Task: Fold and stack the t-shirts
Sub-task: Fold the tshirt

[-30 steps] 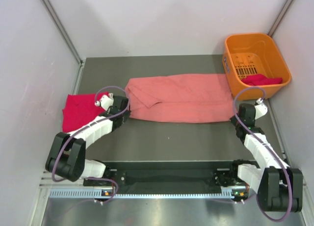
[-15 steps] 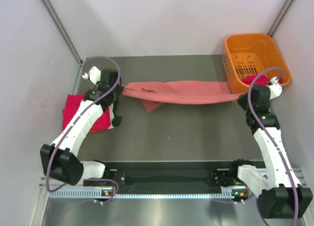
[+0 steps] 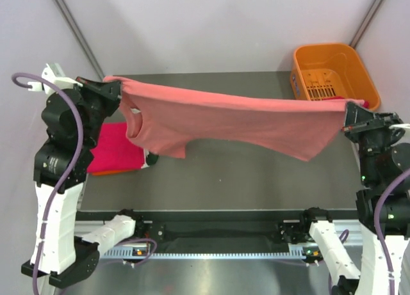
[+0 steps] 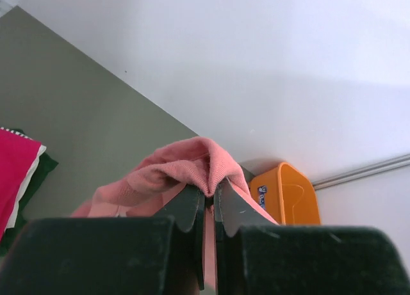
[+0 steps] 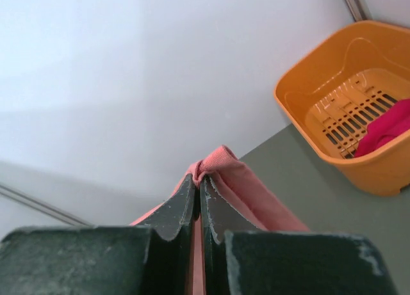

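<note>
Salmon-pink t-shirt (image 3: 256, 122) stretched in the air between the two arms, off the table (image 3: 243, 180); its top edge runs nearly taut from hand to hand, the body hangs below it; collar opening droops near the left end, the lowest corner hangs toward the right end.

Left gripper (image 4: 209, 191) clenched on a bunched fold of the shirt, cloth pinched between the two tips and spilling over both sides; right gripper (image 5: 197, 183) likewise clamped on a small ridge of the same cloth, jaws pressed nearly together.

Overhead view gives the whole span and the sag; the pinch itself is hard to make out there. The wrist views show each grip up close; the left wrist also catches a dark green layer (image 4: 46, 162) under the magenta-red shirt (image 3: 118, 151), a detail the overhead misses; the right wrist shows a magenta cloth (image 5: 391, 125) lying inside the orange basket (image 3: 301, 84).

Magenta-red shirt lies folded at the table's left edge, below the left arm; an orange edge peeps out beneath it. Basket sits in the far right corner, just behind the right arm. Walls stand close on both sides; bare tabletop lies under and in front of the hanging shirt.
</note>
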{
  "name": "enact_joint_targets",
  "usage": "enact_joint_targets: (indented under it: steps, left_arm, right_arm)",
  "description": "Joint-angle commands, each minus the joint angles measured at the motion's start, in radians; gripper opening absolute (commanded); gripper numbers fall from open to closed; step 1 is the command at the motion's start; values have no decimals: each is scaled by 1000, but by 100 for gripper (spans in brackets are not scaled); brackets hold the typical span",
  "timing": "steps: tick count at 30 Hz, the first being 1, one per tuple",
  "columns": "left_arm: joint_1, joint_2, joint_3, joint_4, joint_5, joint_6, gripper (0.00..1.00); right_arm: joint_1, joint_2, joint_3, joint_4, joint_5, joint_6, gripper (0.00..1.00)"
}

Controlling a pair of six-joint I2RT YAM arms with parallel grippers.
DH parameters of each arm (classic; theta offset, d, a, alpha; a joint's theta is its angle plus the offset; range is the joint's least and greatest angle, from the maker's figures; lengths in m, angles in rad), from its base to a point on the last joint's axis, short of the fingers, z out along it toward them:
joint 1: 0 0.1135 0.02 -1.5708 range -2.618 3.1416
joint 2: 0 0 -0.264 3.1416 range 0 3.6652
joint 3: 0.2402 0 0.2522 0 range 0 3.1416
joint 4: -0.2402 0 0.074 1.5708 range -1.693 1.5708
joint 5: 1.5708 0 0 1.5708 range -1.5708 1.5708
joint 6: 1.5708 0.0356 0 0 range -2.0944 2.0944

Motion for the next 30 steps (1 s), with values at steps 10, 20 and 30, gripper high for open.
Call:
enact_joint_targets:
  steps: [10,20,30]
  left_arm:
    - [63,313,120,24,45,72,0]
    - [272,730,595,47,346,38,0]
    - [340,789,439,374,581,36,0]
  right_arm:
    - [2,293,47,91,-48,9,0]
    - [-15,707,454,99,-125,26,0]
    - [-104,923,525,169,-420,135,0]
